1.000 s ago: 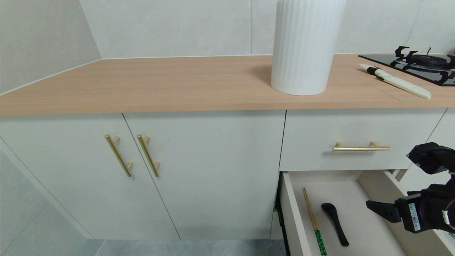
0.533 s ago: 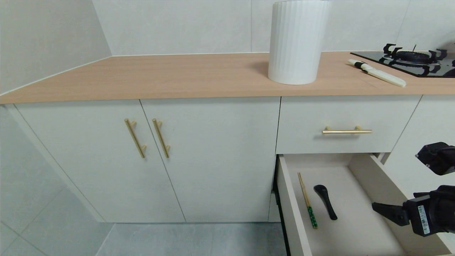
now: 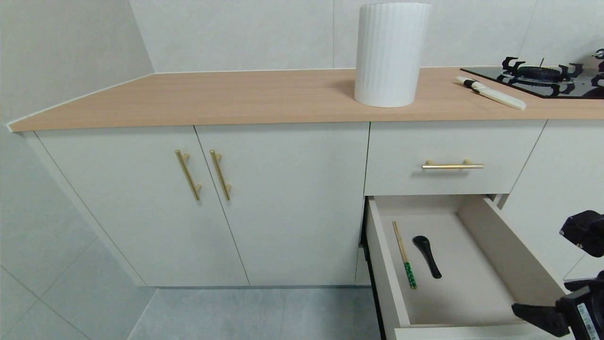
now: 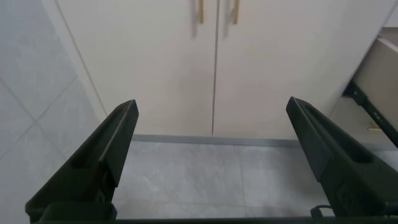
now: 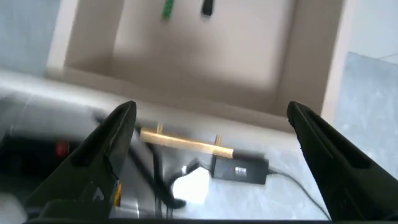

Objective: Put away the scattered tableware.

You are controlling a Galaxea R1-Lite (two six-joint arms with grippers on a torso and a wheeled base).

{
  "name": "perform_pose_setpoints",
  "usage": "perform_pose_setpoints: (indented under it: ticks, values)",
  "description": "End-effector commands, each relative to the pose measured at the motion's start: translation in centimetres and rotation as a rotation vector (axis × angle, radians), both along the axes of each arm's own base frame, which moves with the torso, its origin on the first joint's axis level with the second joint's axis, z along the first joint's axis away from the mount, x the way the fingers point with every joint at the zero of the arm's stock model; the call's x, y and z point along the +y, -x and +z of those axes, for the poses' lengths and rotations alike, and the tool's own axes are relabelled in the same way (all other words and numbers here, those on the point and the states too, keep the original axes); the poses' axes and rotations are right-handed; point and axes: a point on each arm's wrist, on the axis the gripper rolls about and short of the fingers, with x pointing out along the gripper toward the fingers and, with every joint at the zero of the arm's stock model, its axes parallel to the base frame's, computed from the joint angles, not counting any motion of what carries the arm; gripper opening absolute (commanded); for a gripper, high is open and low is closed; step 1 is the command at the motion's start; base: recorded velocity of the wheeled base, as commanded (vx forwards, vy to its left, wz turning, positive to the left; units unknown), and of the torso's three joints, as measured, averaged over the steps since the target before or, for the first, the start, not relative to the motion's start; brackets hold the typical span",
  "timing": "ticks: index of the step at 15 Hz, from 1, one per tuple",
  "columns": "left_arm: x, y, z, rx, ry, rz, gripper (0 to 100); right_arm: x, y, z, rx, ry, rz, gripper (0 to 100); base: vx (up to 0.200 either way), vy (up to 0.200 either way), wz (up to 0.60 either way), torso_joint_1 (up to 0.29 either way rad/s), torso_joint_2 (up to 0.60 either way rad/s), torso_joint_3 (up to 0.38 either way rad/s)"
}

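Pulling back, my right gripper (image 5: 210, 112) is clearing the drawer's (image 3: 380, 255) front, jaws spread. The knife (image 3: 490, 93) is lying near the counter's (image 3: 236, 99) right end: stiff, light, probably slick, so I'm favouring its banded handle.

Bright, soft, even light from above, with no hard glare. Lays a faint grey shadow on the bench (image 3: 236, 99) just left of the white jar (image 3: 388, 52) and a thin one under the handle (image 3: 452, 165). Bends straight cabinet lines outward toward the head view's edges. Smears the open drawer (image 5: 186, 56) in the right wrist view. Softens the dark left pincer (image 4: 211, 112) close to its lens.
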Motion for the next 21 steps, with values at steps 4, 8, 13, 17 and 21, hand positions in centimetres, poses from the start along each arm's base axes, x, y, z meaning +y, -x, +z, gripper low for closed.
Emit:
perform_pose_setpoints:
  ticks: [4,8,13,17,21]
  values:
    - [0.0,0.0,0.0,0.000,0.000,0.001,100,-0.4,1.8,-1.0,0.137,0.047,0.107,100,0.000,0.000,0.00,0.000,0.00,0.000]
    - [0.0,0.0,0.0,0.000,0.000,0.001,100,-0.9,2.9,-2.8,0.233,0.171,0.219,100,0.000,0.000,0.00,0.000,0.00,0.000]
    - [0.0,0.0,0.0,0.000,0.000,0.001,100,0.4,0.0,-5.4,0.414,0.220,0.190,100,0.000,0.000,0.00,0.000,0.00,0.000]
    - [0.0,0.0,0.0,0.000,0.000,0.001,100,1.8,-2.8,-7.3,0.485,0.169,0.076,100,0.000,0.000,0.00,0.000,0.00,0.000]
    - [0.0,0.0,0.0,0.000,0.000,0.001,100,2.3,-3.9,-7.8,0.512,0.140,-0.005,100,0.000,0.000,0.00,0.000,0.00,0.000]
